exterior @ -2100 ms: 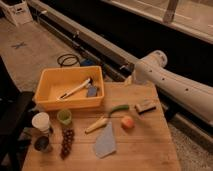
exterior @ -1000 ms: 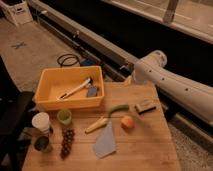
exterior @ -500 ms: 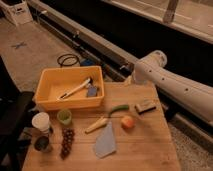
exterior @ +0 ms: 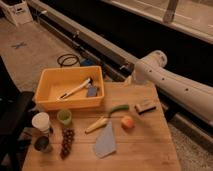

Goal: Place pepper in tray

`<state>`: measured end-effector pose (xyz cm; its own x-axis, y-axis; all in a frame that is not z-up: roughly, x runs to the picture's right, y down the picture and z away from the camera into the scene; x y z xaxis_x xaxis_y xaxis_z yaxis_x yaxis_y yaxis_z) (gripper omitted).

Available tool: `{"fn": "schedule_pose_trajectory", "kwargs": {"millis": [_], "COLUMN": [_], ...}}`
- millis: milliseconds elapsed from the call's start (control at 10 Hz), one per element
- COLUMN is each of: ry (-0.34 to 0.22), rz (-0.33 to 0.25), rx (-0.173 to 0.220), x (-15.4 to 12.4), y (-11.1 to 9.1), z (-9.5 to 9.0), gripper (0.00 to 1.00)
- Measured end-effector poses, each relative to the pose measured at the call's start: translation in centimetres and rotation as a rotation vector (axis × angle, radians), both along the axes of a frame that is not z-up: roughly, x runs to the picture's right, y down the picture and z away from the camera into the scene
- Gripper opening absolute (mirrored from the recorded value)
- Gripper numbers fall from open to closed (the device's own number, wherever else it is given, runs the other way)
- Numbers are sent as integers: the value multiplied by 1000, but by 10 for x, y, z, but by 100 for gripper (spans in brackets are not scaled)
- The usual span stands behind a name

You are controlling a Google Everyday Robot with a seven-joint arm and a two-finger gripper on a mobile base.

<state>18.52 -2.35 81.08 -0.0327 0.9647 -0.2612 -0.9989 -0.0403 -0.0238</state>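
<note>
The pepper (exterior: 119, 108), small, slim, curved and green, lies on the wooden table (exterior: 145, 150) just right of the tray's front right corner. The tray (exterior: 67, 104), a large yellow-orange bin, stands at the table's back left and holds a white-handled utensil (exterior: 75, 89) and a grey-blue piece (exterior: 92, 91). My white arm (exterior: 165, 80) reaches in from the right, its elbow above the table's far edge. The gripper itself shows only in part, at the arm's end in front of the far edge, well away from the pepper.
A pale yellow tapered vegetable (exterior: 97, 124), an orange fruit (exterior: 128, 122) and a brown block (exterior: 145, 106) lie near the pepper. A blue-grey cloth (exterior: 105, 142), green cup (exterior: 64, 117), white cup (exterior: 41, 122), dark grapes (exterior: 66, 142) and a dark can (exterior: 43, 144) sit front left.
</note>
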Motion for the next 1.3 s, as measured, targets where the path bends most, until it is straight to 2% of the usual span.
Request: {"fn": "schedule_pose_trajectory", "kwargs": {"millis": [100,300,400,500,700,900,1000,1100,1300], "ry": [5,-9,-32,-55,-161,-314,-388,-492,-587], "rz": [-14,-105,-155,-211,-341,-499,-564,-656,-736], "rx": [-1,-25,-53,-97,-158,-188,-186,-176,-156], "x": [1,-12,-20,-17,-33,-48,-52,-57,-64], "y": [-1,1,11,29,58,83,92,104,113], "z": [1,9,17,26,35,30,25,18,11], "gripper": [72,72,72,72,72,72,72,72,72]}}
